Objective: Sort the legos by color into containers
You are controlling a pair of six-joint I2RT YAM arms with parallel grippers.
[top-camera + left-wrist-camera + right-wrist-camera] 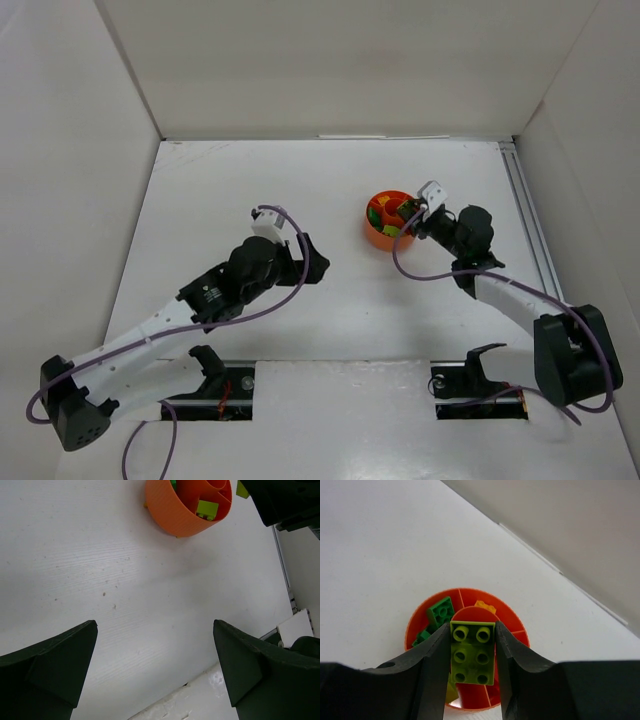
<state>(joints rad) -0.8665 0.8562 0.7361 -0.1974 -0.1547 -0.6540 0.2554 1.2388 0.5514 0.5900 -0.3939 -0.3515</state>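
The right gripper point(472, 629) is clamped on a lime-green six-stud plastic brick point(472, 655). Its fingers press the brick's two long sides, so the long axis runs out along the fingers, toward the far left. The brick hangs directly over the round orange compartmented plastic dish point(410, 632), above its central cup point(467, 611). Another lime piece point(451, 690) shows in the compartment on the dish's front side — I'd judge the release belongs there, a touch back toward the arm. The left gripper point(155, 625), jaws wide apart and empty, sits over the white table point(100, 555) well to the left — the farther arm.
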